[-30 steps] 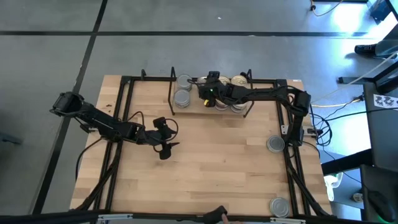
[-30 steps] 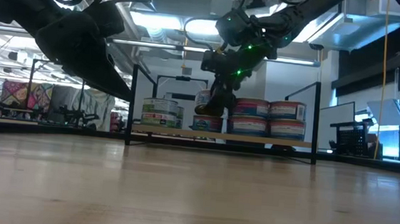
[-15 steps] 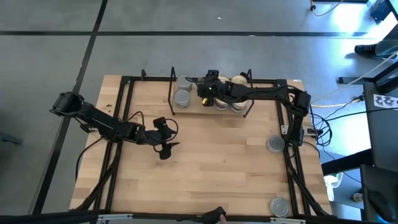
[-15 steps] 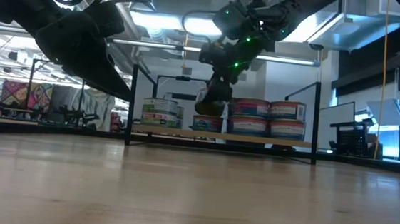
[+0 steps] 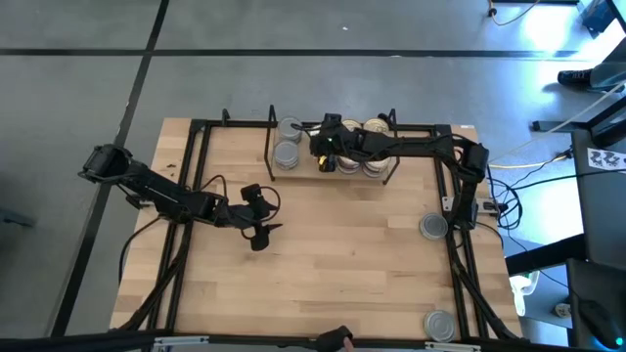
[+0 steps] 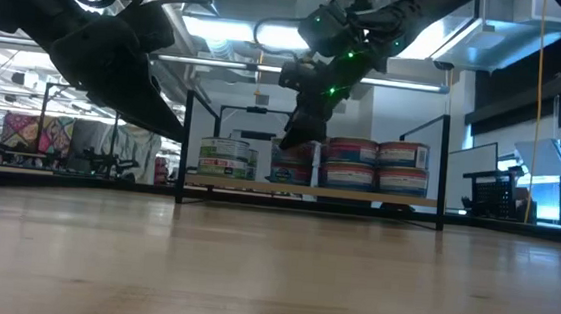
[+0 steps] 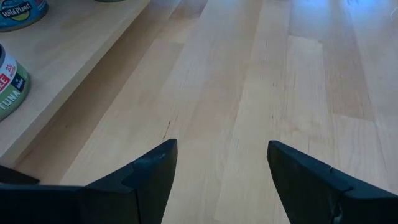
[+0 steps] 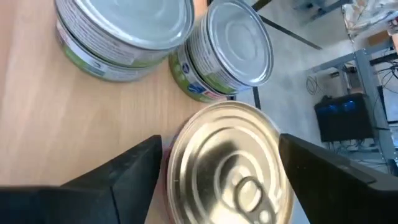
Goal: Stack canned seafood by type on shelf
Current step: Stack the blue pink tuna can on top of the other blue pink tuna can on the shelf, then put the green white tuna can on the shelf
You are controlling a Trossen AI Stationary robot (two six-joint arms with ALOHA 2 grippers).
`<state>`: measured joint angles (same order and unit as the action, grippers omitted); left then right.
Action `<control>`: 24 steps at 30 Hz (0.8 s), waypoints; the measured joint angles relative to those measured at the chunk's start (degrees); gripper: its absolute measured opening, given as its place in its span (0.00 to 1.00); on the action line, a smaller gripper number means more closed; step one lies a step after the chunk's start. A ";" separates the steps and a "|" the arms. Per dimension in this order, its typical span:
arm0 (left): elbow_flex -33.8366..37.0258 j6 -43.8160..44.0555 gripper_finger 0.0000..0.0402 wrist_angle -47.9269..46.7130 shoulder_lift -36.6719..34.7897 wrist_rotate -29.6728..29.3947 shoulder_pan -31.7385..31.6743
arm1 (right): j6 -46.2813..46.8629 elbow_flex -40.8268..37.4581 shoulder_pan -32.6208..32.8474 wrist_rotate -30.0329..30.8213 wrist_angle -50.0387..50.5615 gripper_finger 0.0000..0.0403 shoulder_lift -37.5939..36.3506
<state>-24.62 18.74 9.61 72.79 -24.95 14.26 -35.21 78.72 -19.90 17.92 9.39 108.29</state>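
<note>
Where the shelf [image 5: 386,173] stands at the far edge of the counter [image 5: 333,274], the canned seafood is grouped on its light wooden board. Two silver-topped tins [image 5: 288,154] occupy the board's left end in the high view, one behind the other; the low view shows them as a stack of two [image 6: 224,158]. More stacks, two tins high, fill the middle and right part of the board [image 6: 376,166].

A gold-lidded tin [image 8: 225,158] with a pull ring sits on top of a stack near the middle of the board. The right end effector [image 5: 324,154] is positioned over this tin, its fingers [image 8: 127,177] spread wide on either side of the lid. Whether the fingers touch the tin's wall cannot be determined. Two silver-topped tins [image 8: 235,48] stand just beyond it in the right wrist view.

Two further tins lie on the counter near its right edge: one [image 5: 433,227] beside the right arm's base, one [image 5: 439,325] at the near corner.

The left end effector [image 5: 258,231] hangs above the bare middle of the counter, released and holding nothing, well apart from the shelf.
</note>
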 joint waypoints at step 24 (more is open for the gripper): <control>0.00 0.39 0.62 0.01 0.00 0.02 0.00 | -0.96 1.32 4.07 7.39 -1.86 0.79 -1.06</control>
<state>-24.62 19.14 9.62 72.79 -24.93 14.26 -36.17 80.04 -15.83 25.31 7.52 107.23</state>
